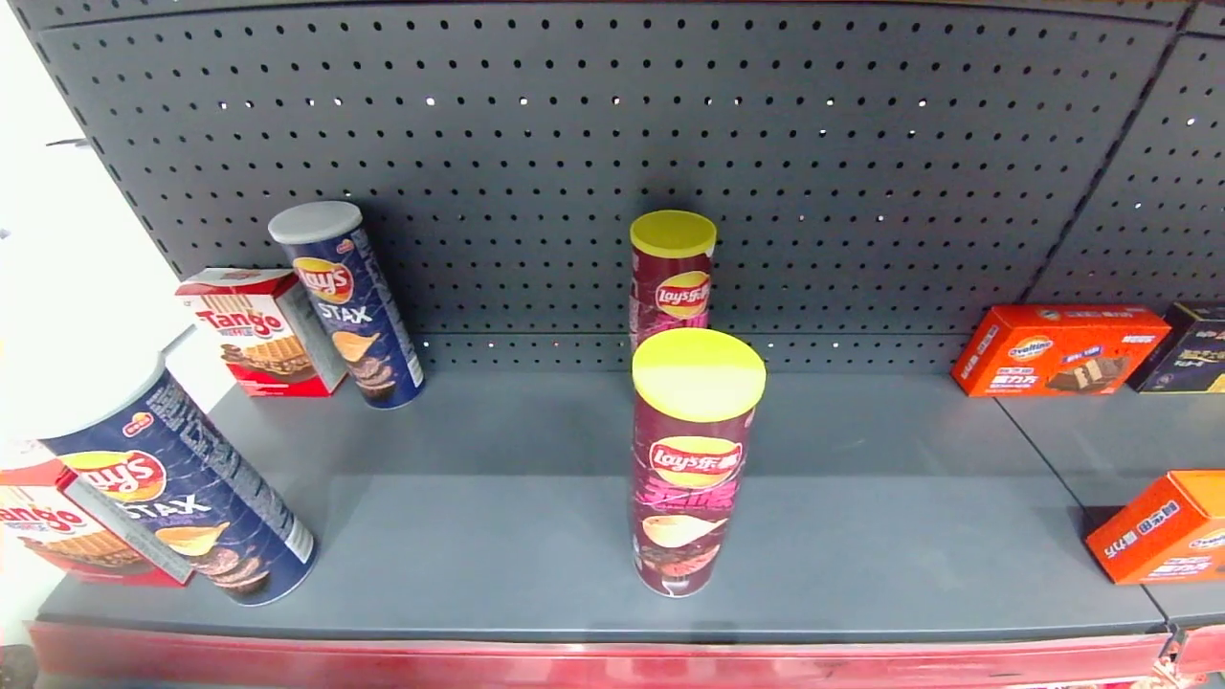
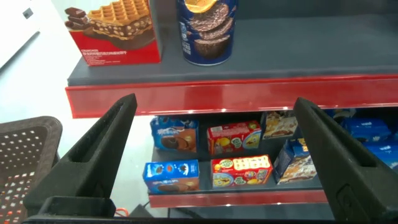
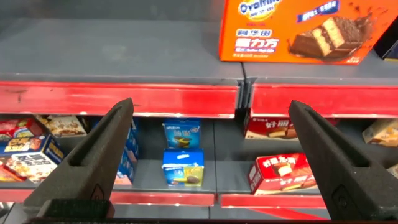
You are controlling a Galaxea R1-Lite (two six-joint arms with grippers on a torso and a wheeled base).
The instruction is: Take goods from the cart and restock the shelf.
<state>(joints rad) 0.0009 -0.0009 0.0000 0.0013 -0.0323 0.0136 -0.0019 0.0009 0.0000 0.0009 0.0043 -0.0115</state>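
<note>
Taking the front maroon can (image 1: 691, 459) as the middle of the dial in the head view, it stands upright with a yellow lid near the front of the grey shelf (image 1: 498, 498). The rear maroon can (image 1: 671, 277) stands upright at 12 o'clock, against the pegboard back (image 1: 574, 144), with a gap between the two.

At 10 o'clock a blue can with a grey lid (image 1: 349, 306) stands by the back wall, just beside a red wafer box (image 1: 254, 330) on its outer side. At 9 o'clock, at the shelf's front corner, a second blue can (image 1: 182, 488) stands against another wafer box (image 1: 57, 531). At 2 o'clock an orange box (image 1: 1057, 349) lies flat at the back of the neighbouring shelf section, with a dark box (image 1: 1191, 349) just beyond it. At 3 o'clock a second orange box (image 1: 1158, 531) sits near the front.

The left hand (image 2: 214, 102) is spread wide with nothing between its fingers. It hangs in front of the shelf's red lip, below the front wafer box and blue can. The cart basket (image 2: 25, 155), brown and perforated, is close beside it.

The right hand (image 3: 211, 104) is also spread and empty, facing the red lip beneath the front orange box. A lower shelf (image 3: 168, 198) of small snack boxes lies beyond both hands.
</note>
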